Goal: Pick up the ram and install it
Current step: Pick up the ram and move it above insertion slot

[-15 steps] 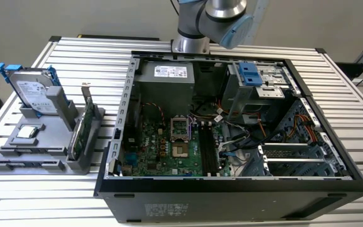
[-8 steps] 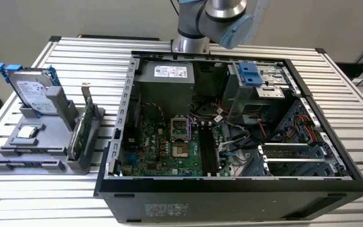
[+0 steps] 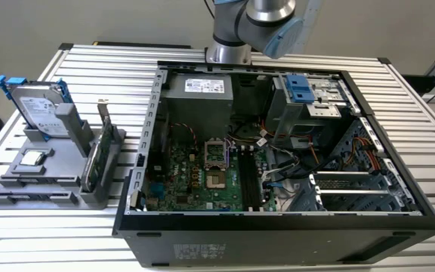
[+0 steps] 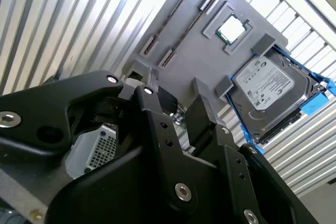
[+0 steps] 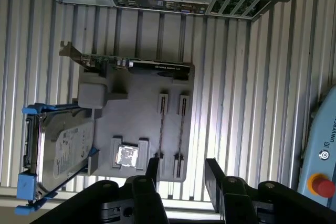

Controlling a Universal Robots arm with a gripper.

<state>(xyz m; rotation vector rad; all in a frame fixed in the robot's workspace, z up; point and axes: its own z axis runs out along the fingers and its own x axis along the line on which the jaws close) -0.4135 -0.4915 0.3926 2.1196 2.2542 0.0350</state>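
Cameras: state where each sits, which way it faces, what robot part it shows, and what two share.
Exterior view: off the arm, high up, looking down on the table, open case and holder; the arm shows at the top.
First wrist view: on the wrist, looking down past the open gripper at the holder, drive and card.
Second wrist view: on the wrist, looking aslant past the gripper at the holder.
Shared: both wrist views show gripper, drive and chip.
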